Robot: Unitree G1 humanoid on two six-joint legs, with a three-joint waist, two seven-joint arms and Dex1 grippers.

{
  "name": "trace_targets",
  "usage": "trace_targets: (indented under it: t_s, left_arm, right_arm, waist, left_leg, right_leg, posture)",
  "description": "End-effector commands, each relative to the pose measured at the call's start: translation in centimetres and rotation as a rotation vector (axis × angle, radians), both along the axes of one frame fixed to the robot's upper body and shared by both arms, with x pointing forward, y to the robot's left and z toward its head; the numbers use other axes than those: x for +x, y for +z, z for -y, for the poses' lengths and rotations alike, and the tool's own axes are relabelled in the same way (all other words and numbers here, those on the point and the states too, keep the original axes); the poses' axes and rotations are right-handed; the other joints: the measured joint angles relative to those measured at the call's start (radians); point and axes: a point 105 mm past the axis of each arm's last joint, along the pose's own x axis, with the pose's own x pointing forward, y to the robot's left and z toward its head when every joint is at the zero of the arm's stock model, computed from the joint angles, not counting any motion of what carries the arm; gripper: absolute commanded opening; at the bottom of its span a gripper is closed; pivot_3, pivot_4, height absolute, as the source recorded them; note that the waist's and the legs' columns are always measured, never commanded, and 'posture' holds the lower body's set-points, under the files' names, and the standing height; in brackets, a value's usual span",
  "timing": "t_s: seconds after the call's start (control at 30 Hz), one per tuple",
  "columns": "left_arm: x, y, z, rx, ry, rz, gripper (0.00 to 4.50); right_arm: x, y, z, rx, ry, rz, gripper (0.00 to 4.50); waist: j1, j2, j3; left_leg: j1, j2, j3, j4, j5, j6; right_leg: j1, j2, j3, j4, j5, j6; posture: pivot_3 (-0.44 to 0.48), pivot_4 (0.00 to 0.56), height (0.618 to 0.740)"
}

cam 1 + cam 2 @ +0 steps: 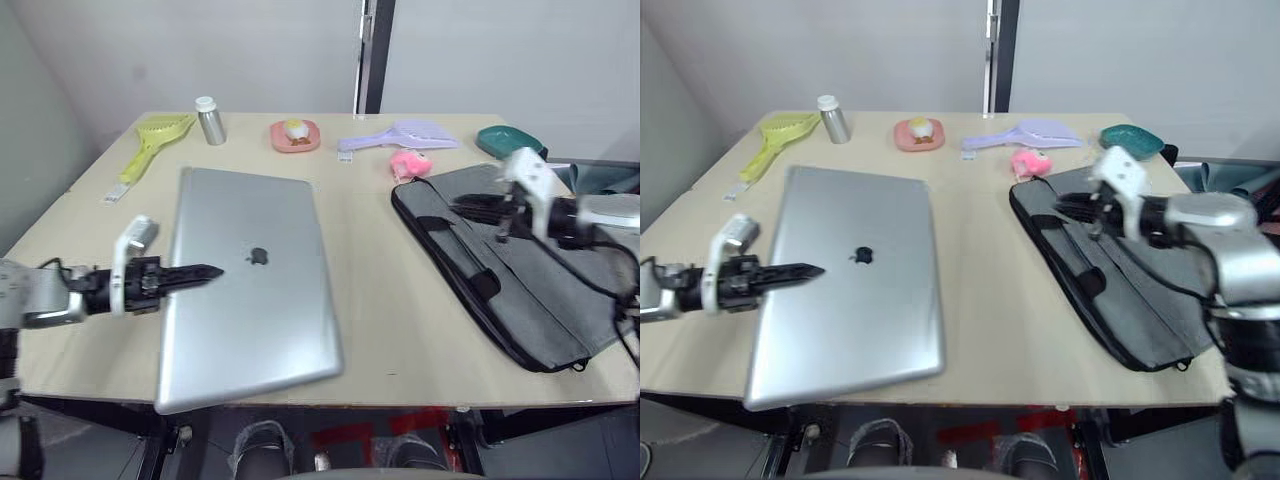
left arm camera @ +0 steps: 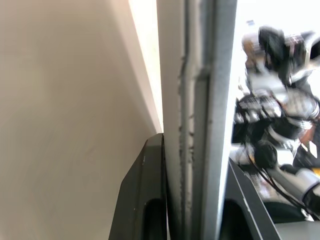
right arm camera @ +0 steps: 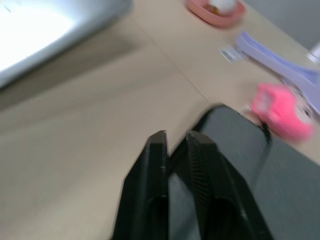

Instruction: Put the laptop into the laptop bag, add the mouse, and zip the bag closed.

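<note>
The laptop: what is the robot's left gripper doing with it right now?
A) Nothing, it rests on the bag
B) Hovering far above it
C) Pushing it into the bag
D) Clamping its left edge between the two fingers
D: the left gripper has one black finger over the lid, and the left wrist view shows the laptop edge sandwiched between both fingers.

The laptop (image 1: 245, 290), a thin silver-grey slab with its lid closed and logo up, is held up off the desk (image 1: 375, 290), its near edge overhanging the front; the left tool (image 1: 205, 273) clamps its left edge. The laptop bag (image 1: 520, 265), flat grey fabric with black trim and handles, lies under the right tool (image 1: 462, 208), whose fingers sit nearly together at its top edge.
</note>
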Motion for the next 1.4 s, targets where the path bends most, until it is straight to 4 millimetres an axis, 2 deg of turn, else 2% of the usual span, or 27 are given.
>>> trace_targets:
  t_s: [0.03,0.13,0.27,0.37,0.5,0.63,0.77,0.87,1.13,1.4]
  left_arm:
    - [-1.4,2.9,-0.6,-0.089,-0.018,0.101,0.37]
    - [-2.3,2.4,-1.1,-0.097,-0.004,0.071,0.37]
    - [-2.9,1.7,-1.2,-0.103,0.005,0.035,0.37]
    - [-2.7,1.3,-1.1,-0.116,0.010,0.019,0.37]
    - [-2.5,1.1,-0.6,-0.134,-0.003,0.013,0.37]
    - [-1.8,1.2,0.4,-0.162,-0.031,0.032,0.37]
    - [-1.6,1.6,1.7,-0.178,-0.093,0.047,0.37]
    - [-1.2,1.7,2.3,-0.190,-0.118,0.047,0.37]
    - [-0.2,1.2,3.7,-0.213,-0.148,0.043,0.37]
    - [0.0,1.0,4.2,-0.225,-0.153,0.045,0.37]
  right_arm:
    - [-2.3,1.0,2.4,0.035,-0.109,0.009,2.25]
    - [-3.8,0.5,4.0,0.064,-0.180,-0.021,3.20]
    - [-5.4,-0.1,5.0,0.089,-0.221,-0.059,4.49]
    - [-6.4,-0.5,5.0,0.093,-0.216,-0.088,4.49]
    - [-6.4,-1.4,4.5,0.070,-0.213,-0.119,4.49]
    - [-5.5,-3.1,2.9,0.022,-0.218,-0.152,4.49]
    - [-2.9,-4.8,3.8,-0.018,-0.383,-0.188,4.49]
    - [-1.8,-5.9,3.7,-0.051,-0.419,-0.203,4.49]
    - [-0.8,-8.8,1.2,-0.069,-0.371,-0.268,4.49]
    - [-0.5,-9.4,1.9,-0.091,-0.402,-0.274,4.49]
  waist:
    - [0.001,0.000,0.000]
    - [0.000,0.000,0.000]
    - [-0.003,0.000,0.000]
    - [-0.002,0.000,0.000]
    - [-0.005,0.000,0.000]
    - [-0.004,0.000,0.000]
    - [-0.007,0.000,0.000]
    - [-0.005,0.000,0.000]
    - [-0.002,0.000,0.000]
    - [-0.002,0.000,0.000]
  left_leg:
    - [0.000,0.000,0.000,0.000,0.000,0.000]
    - [0.001,-0.001,0.001,0.001,0.000,0.000]
    - [0.002,0.000,0.000,0.001,0.000,0.001]
    - [0.003,0.000,0.000,0.001,0.000,0.001]
    - [0.004,0.000,0.001,0.001,0.000,0.001]
    - [0.005,0.000,0.001,0.002,0.000,0.001]
    - [0.005,0.000,0.000,0.004,0.001,0.001]
    - [0.005,0.000,0.000,0.004,0.001,0.001]
    - [0.005,0.000,0.000,0.004,0.002,-0.002]
    - [0.005,0.000,-0.001,0.005,0.003,-0.004]
  right_leg:
    - [0.001,0.000,0.000,0.000,0.000,0.000]
    - [0.002,-0.001,0.001,-0.001,0.000,0.000]
    - [0.002,0.000,0.000,0.000,0.000,0.000]
    - [0.002,0.000,0.000,0.000,0.000,0.000]
    - [0.003,-0.001,0.001,0.000,0.000,0.000]
    - [0.004,-0.001,0.001,0.001,0.000,0.000]
    - [0.004,-0.001,0.001,0.003,0.000,0.000]
    - [0.005,-0.001,0.001,0.003,0.000,0.001]
    - [0.005,-0.001,0.001,0.003,0.001,0.001]
    - [0.006,-0.001,0.001,0.004,0.001,0.002]
  posture:
    - [0.000,0.150,0.740]
    - [0.000,0.150,0.740]
    - [0.000,0.150,0.740]
    - [0.000,0.150,0.740]
    - [0.000,0.150,0.740]
    - [0.000,0.150,0.740]
    - [0.000,0.150,0.740]
    - [0.000,0.150,0.740]
    - [0.000,0.150,0.740]
    - [0.000,0.150,0.740]
